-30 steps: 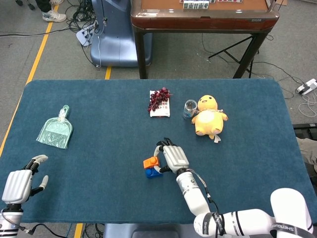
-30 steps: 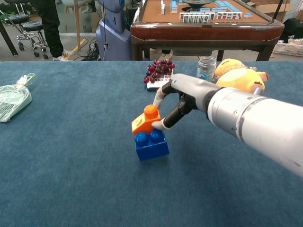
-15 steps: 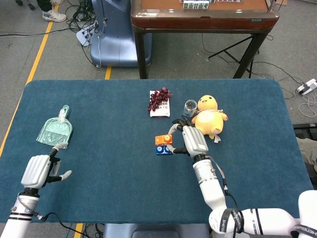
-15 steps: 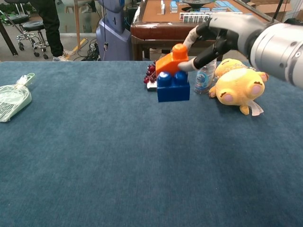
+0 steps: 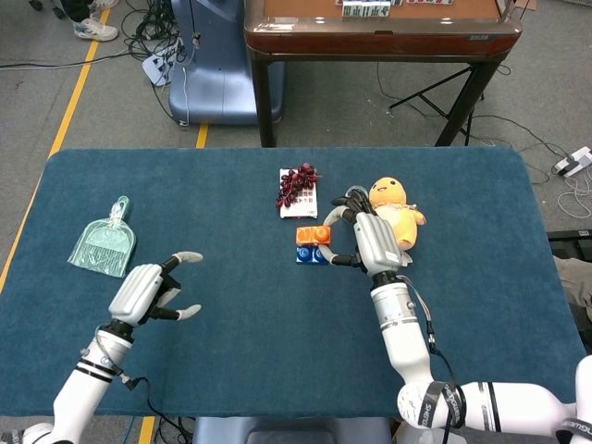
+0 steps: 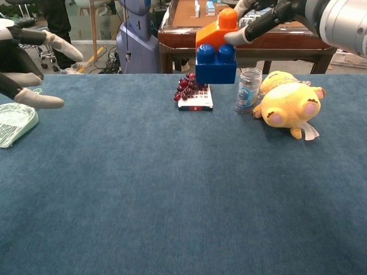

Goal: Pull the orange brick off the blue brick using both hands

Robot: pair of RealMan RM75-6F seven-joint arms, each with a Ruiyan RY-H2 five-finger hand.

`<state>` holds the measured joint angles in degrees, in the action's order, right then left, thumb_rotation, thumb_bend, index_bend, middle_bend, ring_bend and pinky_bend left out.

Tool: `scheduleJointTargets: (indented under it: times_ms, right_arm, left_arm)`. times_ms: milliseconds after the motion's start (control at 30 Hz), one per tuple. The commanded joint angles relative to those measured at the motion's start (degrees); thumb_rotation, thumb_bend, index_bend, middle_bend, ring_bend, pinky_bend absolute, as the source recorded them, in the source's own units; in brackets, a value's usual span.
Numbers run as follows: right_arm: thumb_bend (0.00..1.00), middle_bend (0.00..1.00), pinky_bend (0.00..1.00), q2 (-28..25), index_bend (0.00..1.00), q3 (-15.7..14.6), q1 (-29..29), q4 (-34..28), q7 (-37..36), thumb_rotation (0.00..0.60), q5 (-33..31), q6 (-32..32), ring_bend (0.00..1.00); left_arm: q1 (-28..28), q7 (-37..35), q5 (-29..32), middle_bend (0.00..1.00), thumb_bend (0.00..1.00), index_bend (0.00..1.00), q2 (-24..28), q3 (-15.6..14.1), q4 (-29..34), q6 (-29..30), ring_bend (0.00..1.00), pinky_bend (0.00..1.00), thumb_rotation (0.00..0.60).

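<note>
An orange brick [image 5: 313,235] [image 6: 214,32] sits pressed onto a blue brick [image 5: 313,254] [image 6: 216,64], and the pair hangs in the air well above the table. My right hand [image 5: 371,240] [image 6: 269,12] pinches the orange brick between thumb and fingers from the right side. My left hand [image 5: 148,290] [image 6: 26,69] is raised at the left, far from the bricks, with its fingers spread and nothing in it.
Beyond the bricks on the blue cloth table [image 5: 231,351] lie a bunch of dark grapes on a small card [image 5: 298,190] [image 6: 193,90], a small glass jar [image 6: 249,90] and a yellow plush duck [image 5: 398,215] [image 6: 290,103]. A green dustpan [image 5: 104,246] lies at the far left.
My right hand has lifted the joined bricks higher. My left hand has risen and moved rightward toward the middle, entering the chest view.
</note>
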<state>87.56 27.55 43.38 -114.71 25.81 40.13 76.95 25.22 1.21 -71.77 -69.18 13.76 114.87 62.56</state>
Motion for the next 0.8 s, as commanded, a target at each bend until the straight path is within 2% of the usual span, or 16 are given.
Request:
scheduleJointTargets:
  times_ms: [33, 367, 567, 800]
  right_arm:
    - [0.29, 0.23, 0.19, 0.3, 0.65, 0.5, 0.6, 0.0, -0.3, 0.6, 0.1, 0.1, 0.04]
    - [0.29, 0.24, 0.19, 2.3, 0.65, 1.2, 3.0, 0.2, -0.9, 0.6, -0.2, 0.2, 0.04]
    - [0.29, 0.24, 0.19, 3.4, 0.65, 1.2, 3.8, 0.9, -1.7, 0.6, -0.4, -0.1, 0.04]
    - [0.29, 0.24, 0.19, 4.6, 0.65, 1.2, 4.9, 1.4, -2.4, 0.6, -0.3, -0.2, 0.04]
  left_arm:
    - [2.3, 0.9, 2.7, 1.0, 0.07, 0.31, -1.9, 1.0, 1.1, -1.6, 1.0, 1.0, 0.6]
    - [7.2, 0.7, 13.5, 1.0, 0.06, 0.24, -7.1, 3.9, 1.4, -3.0, 1.0, 1.0, 0.6]
    - [8.5, 0.1, 15.0, 1.0, 0.05, 0.18, -9.3, 4.8, 0.4, -1.7, 1.0, 1.0, 0.6]
    - [10.3, 0.6, 21.8, 1.0, 0.05, 0.18, -10.6, 6.4, 0.9, -0.8, 1.0, 1.0, 0.6]
